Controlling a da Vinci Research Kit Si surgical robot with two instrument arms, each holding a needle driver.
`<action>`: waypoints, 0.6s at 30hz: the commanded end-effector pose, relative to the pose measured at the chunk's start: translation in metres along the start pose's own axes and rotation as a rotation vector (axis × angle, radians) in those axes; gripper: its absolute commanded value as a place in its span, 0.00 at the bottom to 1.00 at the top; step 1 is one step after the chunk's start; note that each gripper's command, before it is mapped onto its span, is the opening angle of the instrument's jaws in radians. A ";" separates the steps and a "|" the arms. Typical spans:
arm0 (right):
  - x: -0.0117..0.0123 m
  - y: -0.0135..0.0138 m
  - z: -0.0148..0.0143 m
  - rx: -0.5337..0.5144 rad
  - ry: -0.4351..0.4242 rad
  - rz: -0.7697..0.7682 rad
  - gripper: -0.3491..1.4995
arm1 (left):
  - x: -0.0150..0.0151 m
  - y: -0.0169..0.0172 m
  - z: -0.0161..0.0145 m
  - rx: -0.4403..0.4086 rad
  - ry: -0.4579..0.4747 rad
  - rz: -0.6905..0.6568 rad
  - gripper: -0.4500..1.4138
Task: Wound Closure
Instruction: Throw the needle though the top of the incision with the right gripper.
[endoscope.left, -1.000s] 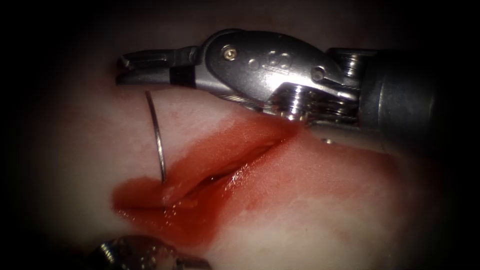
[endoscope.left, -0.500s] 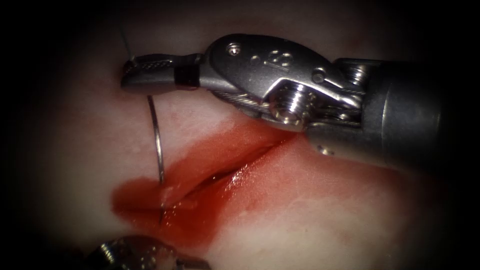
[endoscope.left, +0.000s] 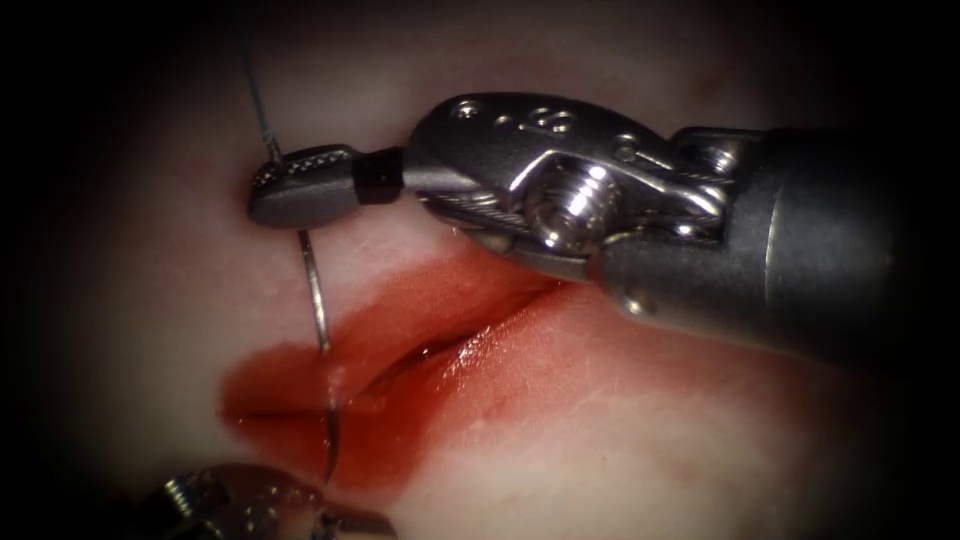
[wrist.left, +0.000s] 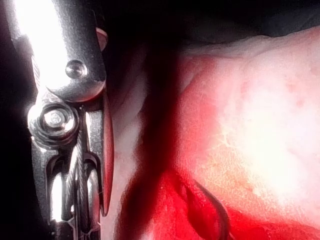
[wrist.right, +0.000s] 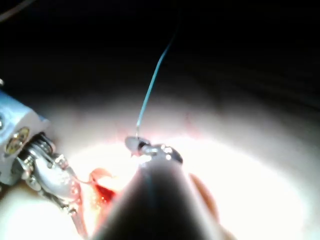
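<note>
My right tool (endoscope.left: 262, 190) reaches in from the right, above the cut (endoscope.left: 440, 350), its jaws shut on the tail end of the curved needle (endoscope.left: 316, 290). From there the needle runs down into the tissue (endoscope.left: 620, 430) on the left side of the cut, and its tip shows again lower down in the red fluid (endoscope.left: 270, 400). Thread (endoscope.left: 255, 95) rises from the jaws. My left tool (endoscope.left: 245, 500) sits at the lower edge, just below the needle tip, holding nothing that I can see. In the right wrist view, thread (wrist.right: 152, 82) leads away from my right tool (wrist.right: 137, 145).
Red fluid pools in the cut and spreads over the tissue on both sides. In the left wrist view my left tool (wrist.left: 65, 125) stands beside the wet cut, where the needle (wrist.left: 215, 205) shows as a dark arc. The right tool's thick shaft (endoscope.left: 800, 270) overhangs the cut's right end.
The right tool's jaws were open above the needle's tail. They shut on it, the wrist rolled and moved down, and the needle went deeper; its tip now shows in the cut.
</note>
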 end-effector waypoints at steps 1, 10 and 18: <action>0.0010 -0.0002 0.0012 0.012 -0.003 0.082 0.00 | -0.0010 0.0004 -0.0001 -0.001 -0.003 0.003 0.00; 0.0006 -0.0005 0.0010 0.032 -0.022 0.290 0.00 | -0.0005 0.0007 -0.0007 0.003 -0.003 0.000 0.00; 0.0003 -0.0008 0.0008 0.049 -0.015 0.565 0.00 | -0.0002 0.0009 -0.0010 0.007 0.000 -0.013 0.00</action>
